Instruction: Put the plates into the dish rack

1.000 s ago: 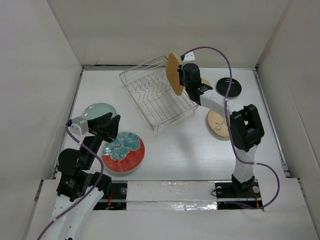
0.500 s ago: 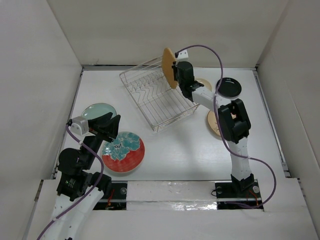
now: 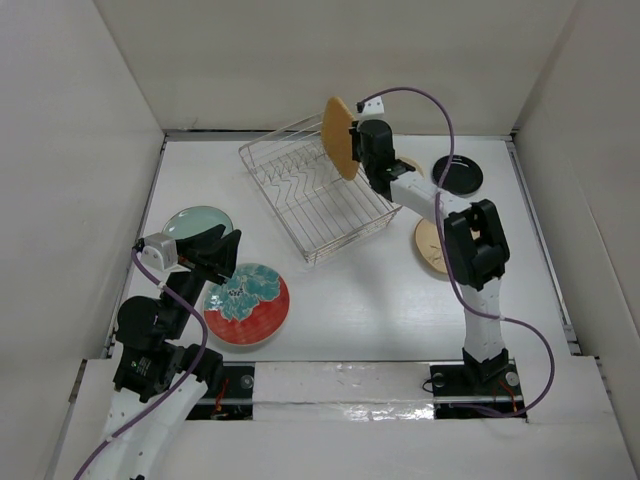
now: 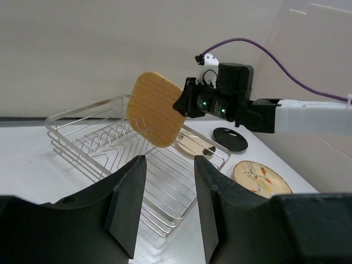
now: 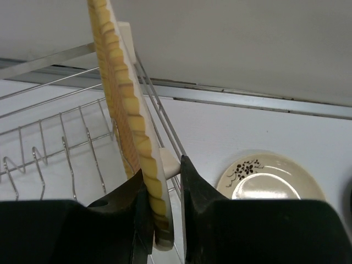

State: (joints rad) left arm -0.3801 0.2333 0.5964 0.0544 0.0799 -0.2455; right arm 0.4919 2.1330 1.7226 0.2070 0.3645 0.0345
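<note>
My right gripper [image 3: 354, 150] [image 5: 163, 173] is shut on the right edge of the rounded-square wooden plate [image 3: 338, 138] [image 5: 124, 110]. It holds the plate on edge, above the right side of the silver wire dish rack [image 3: 300, 195] [image 4: 110, 148]. My left gripper [image 3: 220, 255] [image 4: 169, 159] is open and empty, hovering between the pale teal plate [image 3: 192, 222] and the red plate with teal flowers [image 3: 247, 305]. A small cream plate [image 5: 268, 179] [image 4: 192, 146], a small black plate [image 3: 458, 175] and a beige speckled plate [image 3: 434, 250] lie right of the rack.
White walls [image 3: 90, 150] close in the table on the left, the back and the right. The rack sits at an angle near the back wall. My right arm's elbow [image 3: 480, 245] hangs over the beige plate.
My right gripper has carried the wooden plate a little left and towards the back, over the rack's right side, and its elbow has shifted. The left arm has not moved.
</note>
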